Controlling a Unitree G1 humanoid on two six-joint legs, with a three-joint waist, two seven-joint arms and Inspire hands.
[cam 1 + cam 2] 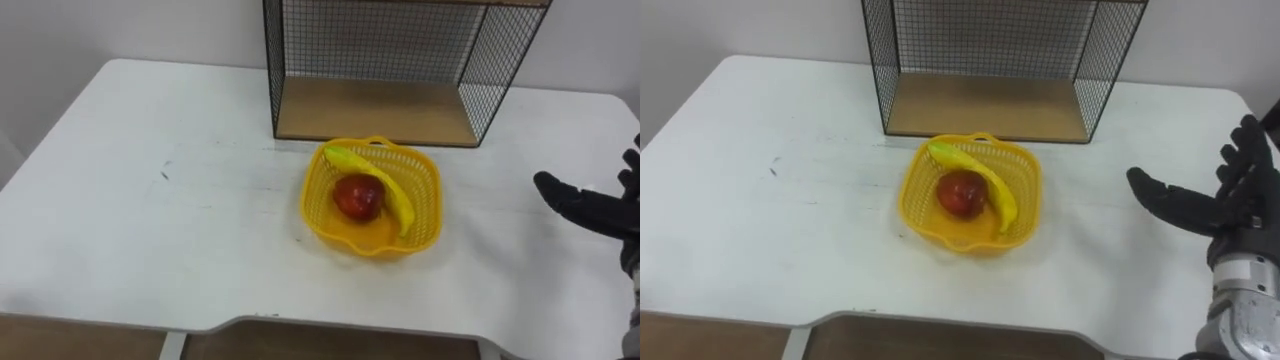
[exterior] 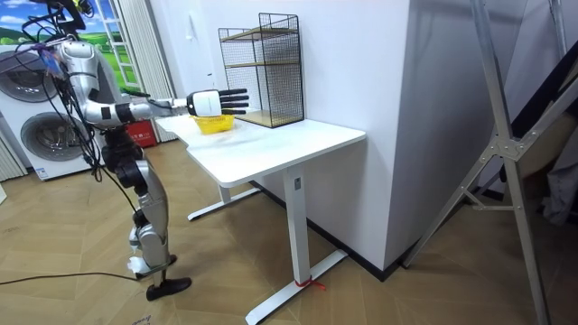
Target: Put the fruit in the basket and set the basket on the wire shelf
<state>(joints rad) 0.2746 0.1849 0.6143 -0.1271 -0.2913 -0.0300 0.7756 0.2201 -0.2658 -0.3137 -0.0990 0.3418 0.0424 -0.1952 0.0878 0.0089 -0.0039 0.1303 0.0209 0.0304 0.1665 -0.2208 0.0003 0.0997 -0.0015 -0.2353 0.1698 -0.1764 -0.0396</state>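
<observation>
We see the yellow basket [image 1: 428, 195], holding a red apple [image 1: 357, 196] and banana [image 1: 388, 187], on the white worktop [image 1: 150, 200] just before the wire shelf [image 1: 370, 110]. Our right hand [image 1: 1225, 215] hovers beside it, fingers spread, empty.

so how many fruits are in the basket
2. An apple sits in the middle of the basket; a banana curves round its far and right side. None lie on the table; a small one beneath them could be hidden.
</observation>
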